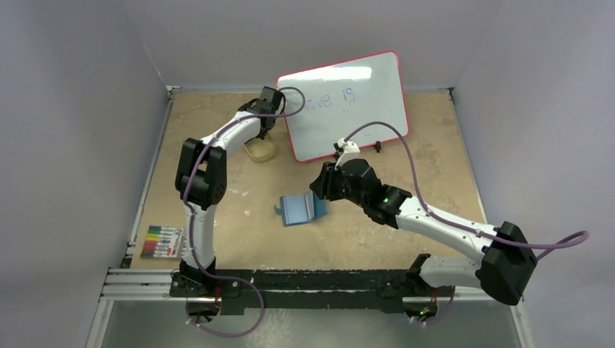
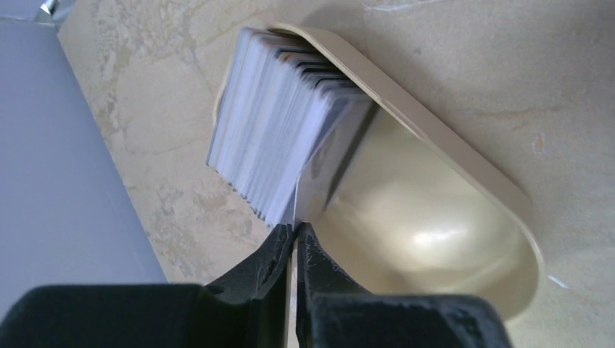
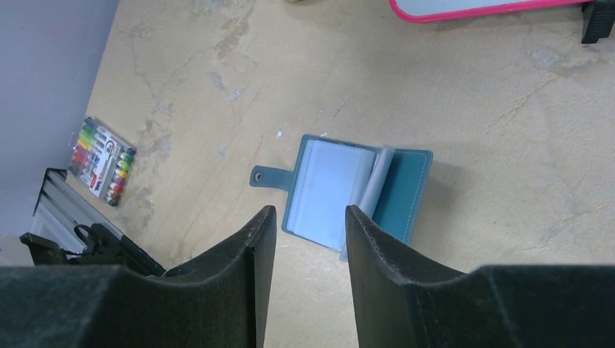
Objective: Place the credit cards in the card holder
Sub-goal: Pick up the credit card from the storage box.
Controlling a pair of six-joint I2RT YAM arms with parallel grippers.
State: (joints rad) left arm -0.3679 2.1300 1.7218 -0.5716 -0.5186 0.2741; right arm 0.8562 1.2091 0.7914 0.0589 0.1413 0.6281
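Note:
The credit cards (image 2: pixel 272 123) stand on edge as a grey-silver stack at one end of the tan oval tray (image 2: pixel 464 170). My left gripper (image 2: pixel 296 230) is shut on the edge of one card of the stack; it reaches the tray at the back left in the top view (image 1: pixel 267 134). The card holder (image 3: pixel 355 190), a teal-blue wallet, lies open on the table with light blue sleeves showing and its snap tab to the left; it also shows in the top view (image 1: pixel 302 209). My right gripper (image 3: pixel 310 214) is open and empty, above the wallet's far right corner.
A pink-framed whiteboard (image 1: pixel 347 105) leans at the back centre. A pack of coloured markers (image 1: pixel 162 241) lies at the front left, also in the right wrist view (image 3: pixel 104 161). The black rail (image 1: pixel 290 283) runs along the near edge.

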